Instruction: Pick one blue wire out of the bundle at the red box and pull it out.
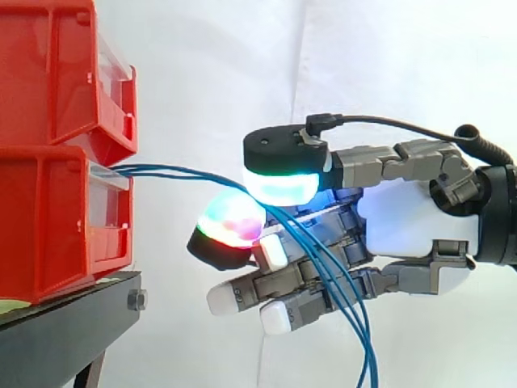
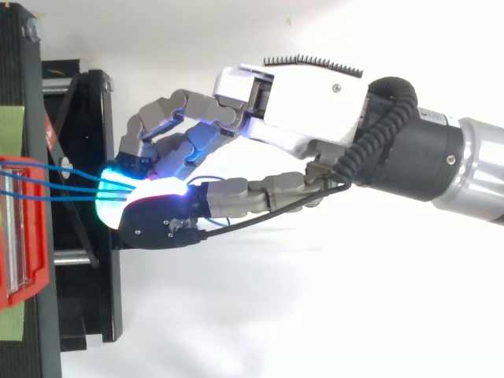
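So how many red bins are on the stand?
2, stacked: the upper red bin sits on the lower red bin, whose blue wires run into the robot hand. Others may lie out of frame.

Red bins (image 1: 48,162) on black stand (image 1: 73,319)

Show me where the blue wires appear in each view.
Side view: the blue wires leave the lower red bin at left, pass between the pads of the hand, hang to the bottom edge.
Top view: left edge, running from the bin to the pads.
Shared landmark: the red bin.
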